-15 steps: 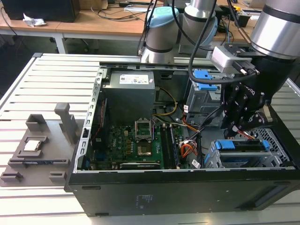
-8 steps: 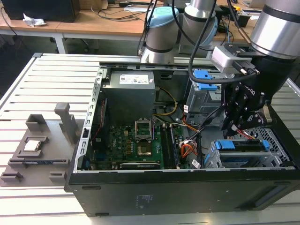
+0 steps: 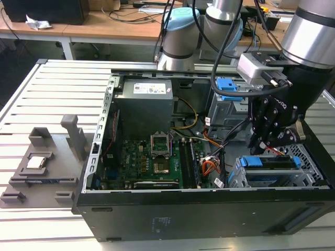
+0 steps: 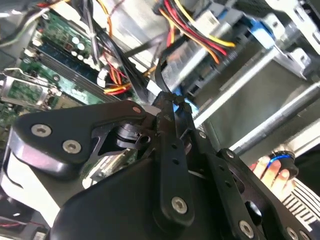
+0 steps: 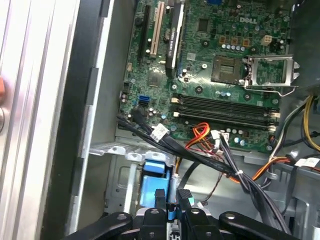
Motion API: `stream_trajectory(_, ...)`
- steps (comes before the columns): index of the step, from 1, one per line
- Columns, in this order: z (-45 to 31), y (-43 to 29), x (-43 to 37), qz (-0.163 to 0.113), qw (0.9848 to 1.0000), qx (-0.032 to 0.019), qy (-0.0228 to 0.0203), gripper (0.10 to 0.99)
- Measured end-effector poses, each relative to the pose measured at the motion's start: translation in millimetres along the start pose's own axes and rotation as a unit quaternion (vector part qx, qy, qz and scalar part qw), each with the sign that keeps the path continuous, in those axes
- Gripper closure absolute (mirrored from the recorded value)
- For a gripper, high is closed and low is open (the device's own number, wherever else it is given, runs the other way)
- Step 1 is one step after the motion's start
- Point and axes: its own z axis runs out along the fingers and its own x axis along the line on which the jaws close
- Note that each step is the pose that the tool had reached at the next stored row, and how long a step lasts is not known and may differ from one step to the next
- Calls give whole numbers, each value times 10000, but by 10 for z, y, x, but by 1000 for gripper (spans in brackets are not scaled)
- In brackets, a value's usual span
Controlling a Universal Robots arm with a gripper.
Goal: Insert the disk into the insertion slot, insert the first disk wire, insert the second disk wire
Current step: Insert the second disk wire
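The computer case's black side wall [image 3: 199,219] stands nearest in the exterior view, along the near edge of the tabletop [image 3: 31,230]. Behind it, in the case's near corner at the exterior view's right, sits the low silver cage. Its slot [image 3: 277,179] already carries the disk [image 3: 252,161], whose blue frame lies level with the cage top, so the disk looks fully home. The pincer [image 3: 267,144] hangs just above that corner, tilted down toward the disk's end, likely because the wire sockets are there. Toward the case's far wall stands a taller grey cage [image 3: 227,99] with a blue latch, and the green board [image 3: 152,157] covers the case floor. A grey holder [image 3: 42,162] rests apart, near the tabletop's edge at the exterior view's left.

In the second wrist view the pincer [image 4: 172,102] is pressed together on what I take to be the plug [image 4: 186,106] of a black wire [image 4: 161,70], which loops up from the tips. Such a hold would keep the plug stiff for pushing in. Red and yellow wires [image 4: 200,30] cross beyond.

In the first wrist view the fingertips [image 5: 160,197] stand close together with a bit of blue between them, right over the disk's blue frame [image 5: 152,182]. The plug seems not yet seated.
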Motion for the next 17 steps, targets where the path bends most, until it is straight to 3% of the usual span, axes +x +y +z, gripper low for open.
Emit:
stream_trajectory(1, 7, 4, 55, -1, 10000, -2, 0, 878)
stream_trajectory(3, 16, -30, 85, -3, 10000, -20, -15, 878)
stream_trajectory(5, 40, -126, 97, -6, 9999, -64, -95, 878)
stream_trajectory(7, 48, -160, 101, -3, 9999, -77, -152, 878)
stream_trajectory(11, 61, -217, 106, 38, 9997, -93, -231, 878)
stream_trajectory(14, 62, -283, 115, 109, 9996, -107, -244, 878)
stream_trajectory(17, 64, -294, 115, 367, 9989, -122, -264, 878)
